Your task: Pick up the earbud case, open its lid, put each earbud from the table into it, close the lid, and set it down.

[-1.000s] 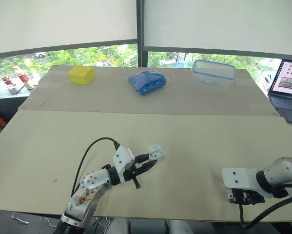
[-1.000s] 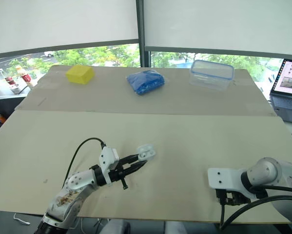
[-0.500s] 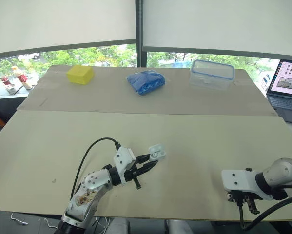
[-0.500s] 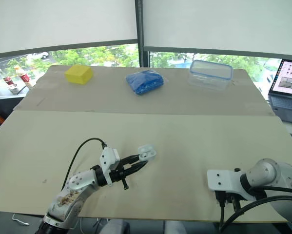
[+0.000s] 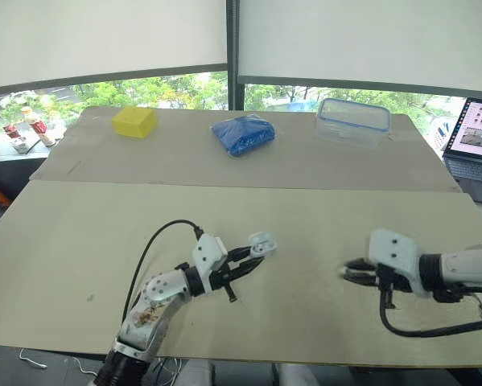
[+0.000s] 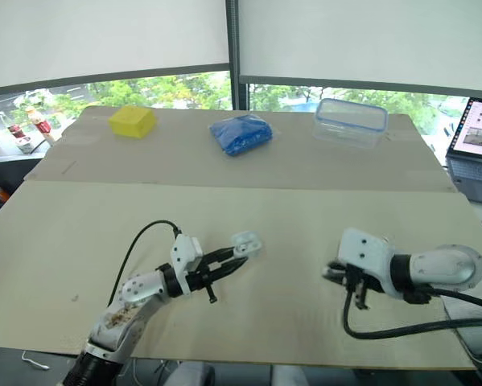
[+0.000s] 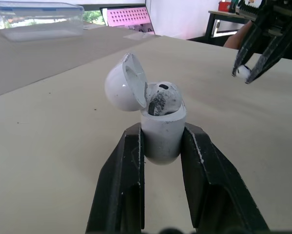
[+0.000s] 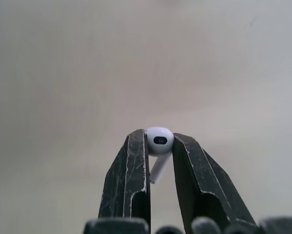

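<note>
My left gripper (image 5: 253,259) is shut on the white earbud case (image 7: 161,130), held above the front of the table with its lid (image 7: 124,84) hinged open. One earbud (image 7: 164,96) sits inside the case. To the right of it, my right gripper (image 5: 351,269) is shut on a second white earbud (image 8: 158,144), lifted off the table and pointing toward the case. In the left wrist view the right gripper (image 7: 245,73) hangs beyond the case with the earbud at its tips.
At the back of the table (image 5: 305,225) lie a yellow block (image 5: 134,122), a blue bag (image 5: 242,134) and a clear lidded container (image 5: 352,123). A laptop (image 5: 475,137) stands off the table's right edge.
My right arm has risen from the table's front edge and swung left toward the case, now carrying an earbud. The left gripper with the case has barely shifted.
</note>
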`<state>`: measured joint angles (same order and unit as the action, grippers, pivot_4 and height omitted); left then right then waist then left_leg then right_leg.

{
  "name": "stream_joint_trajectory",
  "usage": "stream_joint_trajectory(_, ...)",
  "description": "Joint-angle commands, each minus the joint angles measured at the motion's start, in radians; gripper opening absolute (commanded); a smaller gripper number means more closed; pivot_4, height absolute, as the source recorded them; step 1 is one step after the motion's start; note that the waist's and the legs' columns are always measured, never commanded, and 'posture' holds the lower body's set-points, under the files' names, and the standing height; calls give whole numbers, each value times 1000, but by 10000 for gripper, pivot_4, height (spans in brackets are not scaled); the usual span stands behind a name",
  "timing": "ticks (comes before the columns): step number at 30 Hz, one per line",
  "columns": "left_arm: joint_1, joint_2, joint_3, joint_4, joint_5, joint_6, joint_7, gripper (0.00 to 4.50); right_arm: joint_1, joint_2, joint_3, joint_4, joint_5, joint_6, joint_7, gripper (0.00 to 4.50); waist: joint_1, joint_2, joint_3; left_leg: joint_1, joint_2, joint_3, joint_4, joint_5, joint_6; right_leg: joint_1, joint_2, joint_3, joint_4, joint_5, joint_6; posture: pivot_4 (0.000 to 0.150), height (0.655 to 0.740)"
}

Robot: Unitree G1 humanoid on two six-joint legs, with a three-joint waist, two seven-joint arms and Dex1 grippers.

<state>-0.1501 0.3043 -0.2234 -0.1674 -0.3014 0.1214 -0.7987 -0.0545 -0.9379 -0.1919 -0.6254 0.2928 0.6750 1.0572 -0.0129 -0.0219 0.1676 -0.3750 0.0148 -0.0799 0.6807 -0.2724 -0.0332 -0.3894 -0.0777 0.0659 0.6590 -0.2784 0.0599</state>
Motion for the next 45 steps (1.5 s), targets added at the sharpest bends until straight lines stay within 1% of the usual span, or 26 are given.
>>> stream_joint_trajectory(1,-55,-25,1,33,0,-53,-15,5645,-65,120,-52,-107,103,56,-144,3261,0,0,0,0,0,0,0,0,0,0,0,0,0,0,0,1500,6909)
stream_joint_trajectory(4,-98,-51,-4,76,-4,-69,-28,5645,-111,288,-23,-170,141,58,-298,3261,0,0,0,0,0,-1,0,0,0,0,0,0,0,0,0,1500,6909)
stream_joint_trajectory(8,-132,-83,-9,107,-7,-76,-38,5645,-114,485,73,-225,145,30,-463,3261,-1,0,0,-1,0,-1,0,0,0,-2,0,-1,1,0,0,1500,6909)
stream_joint_trajectory(9,-138,-89,-9,113,-7,-77,-39,5645,-111,526,97,-222,138,22,-497,3261,-1,1,0,-2,0,-1,0,0,0,-2,0,-1,1,0,0,1500,6909)
stream_joint_trajectory(13,-153,-98,-9,128,-7,-77,-52,5645,-95,610,174,-178,91,-26,-576,3261,-2,1,0,-2,0,-1,1,0,0,-4,0,0,3,0,0,1500,6909)
stream_joint_trajectory(18,-151,-102,-2,124,-18,-63,-56,5645,-53,633,216,-128,20,-131,-623,3261,-3,1,-1,-3,0,-1,0,0,0,-5,0,0,4,0,0,1500,6909)
stream_joint_trajectory(24,-153,-98,5,123,-28,-52,-57,5645,4,628,205,-79,-21,-237,-635,3261,-3,1,-1,-3,0,-1,0,0,0,-5,0,0,4,0,0,1500,6909)
stream_joint_trajectory(37,-161,-99,13,127,-33,-45,-63,5645,18,627,238,-2,-86,-352,-636,3261,-5,1,-1,-4,0,-1,0,0,0,-7,0,0,4,0,0,1500,6909)
stream_joint_trajectory(45,-160,-101,14,120,-34,-37,-63,5645,35,617,280,39,-164,-432,-636,3261,-5,1,-1,-5,0,-1,0,0,0,-7,0,0,4,0,0,1500,6909)
